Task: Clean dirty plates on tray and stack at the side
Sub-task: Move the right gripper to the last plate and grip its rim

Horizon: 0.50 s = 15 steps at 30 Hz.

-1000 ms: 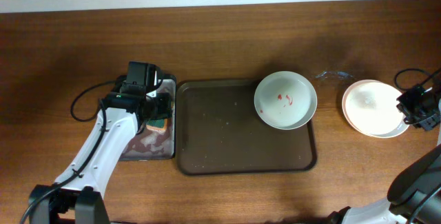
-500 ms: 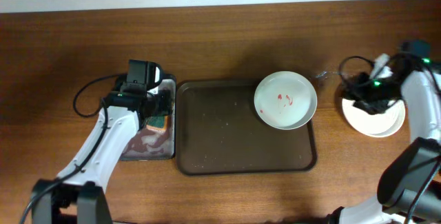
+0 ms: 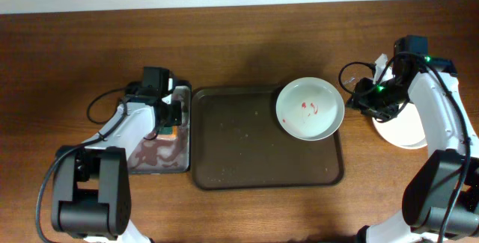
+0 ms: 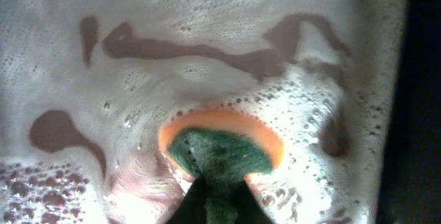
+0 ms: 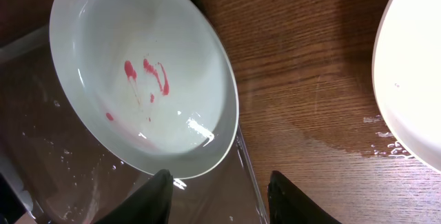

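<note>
**A:** What changed?
**B:** The right pincer [image 5: 220, 180] swung off the clean stack [image 3: 408, 132] toward the tray [image 3: 239, 157]. The left pincer [image 4: 213, 186] clamped onto the sponge [image 4: 220, 147].
**A:** And the plate [image 5: 138, 79]?
**B:** White with red smears, on the tray's corner just ahead of the right pincer. That one's open and empty, its arm [image 3: 440, 112] bent low over the desk [image 3: 239, 41].

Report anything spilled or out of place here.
Water glistens on the bare wood between the tray and the clean plate. The smeared plate overlaps the tray's far right corner rim instead of lying flat inside.
</note>
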### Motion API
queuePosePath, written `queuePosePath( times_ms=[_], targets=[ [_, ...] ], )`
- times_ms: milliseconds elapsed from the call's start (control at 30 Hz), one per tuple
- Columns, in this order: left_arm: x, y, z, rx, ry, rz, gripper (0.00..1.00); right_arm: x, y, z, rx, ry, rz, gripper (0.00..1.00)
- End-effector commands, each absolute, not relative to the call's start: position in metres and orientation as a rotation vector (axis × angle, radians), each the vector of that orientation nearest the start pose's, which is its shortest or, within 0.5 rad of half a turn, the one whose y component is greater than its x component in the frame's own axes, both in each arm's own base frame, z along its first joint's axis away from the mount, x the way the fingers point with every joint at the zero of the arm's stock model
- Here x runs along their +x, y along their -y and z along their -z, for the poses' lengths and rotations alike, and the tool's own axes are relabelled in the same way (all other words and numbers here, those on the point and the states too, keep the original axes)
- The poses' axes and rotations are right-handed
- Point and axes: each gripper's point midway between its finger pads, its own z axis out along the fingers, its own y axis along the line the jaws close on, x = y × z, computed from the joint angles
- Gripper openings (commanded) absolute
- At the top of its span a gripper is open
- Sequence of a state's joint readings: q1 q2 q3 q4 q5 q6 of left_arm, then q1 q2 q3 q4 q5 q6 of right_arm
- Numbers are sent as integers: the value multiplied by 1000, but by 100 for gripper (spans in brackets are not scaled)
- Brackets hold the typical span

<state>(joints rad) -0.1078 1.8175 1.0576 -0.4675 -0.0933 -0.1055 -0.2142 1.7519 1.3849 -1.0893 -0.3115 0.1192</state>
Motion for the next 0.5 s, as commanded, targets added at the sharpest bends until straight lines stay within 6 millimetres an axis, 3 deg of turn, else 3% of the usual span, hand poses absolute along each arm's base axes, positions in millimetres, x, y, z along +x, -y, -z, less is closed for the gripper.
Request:
queuePosePath(
  times_ms=[0, 67, 100, 167, 267, 333, 367, 467],
  targets=[
    [383, 22, -25, -51, -2788, -71, 59, 349, 22, -104, 444, -2952, -440, 46],
    [377, 21, -23, -51, -2817, -77, 55, 349, 22, -104, 444, -2954, -441, 46],
    [374, 21, -22, -50, -2828, -79, 42, 349, 22, -104, 444, -2953, -440, 46],
    [372, 21, -26, -62, -2827, -78, 1, 349, 22, -104, 443, -2954, -440, 46],
    [382, 22, -57, -70, -2739, -61, 13, 349, 22, -104, 444, -2954, -440, 46],
    [386, 22, -84, -73, -2667, -48, 44, 348, 22, -104, 445, -2956, -440, 46],
    [385, 22, -86, -73, -2667, -47, 58, 348, 21, -104, 445, -2958, -441, 46],
    [371, 21, -76, -70, -2729, -58, 56, 347, 21, -104, 446, -2958, -442, 46]
  ],
)
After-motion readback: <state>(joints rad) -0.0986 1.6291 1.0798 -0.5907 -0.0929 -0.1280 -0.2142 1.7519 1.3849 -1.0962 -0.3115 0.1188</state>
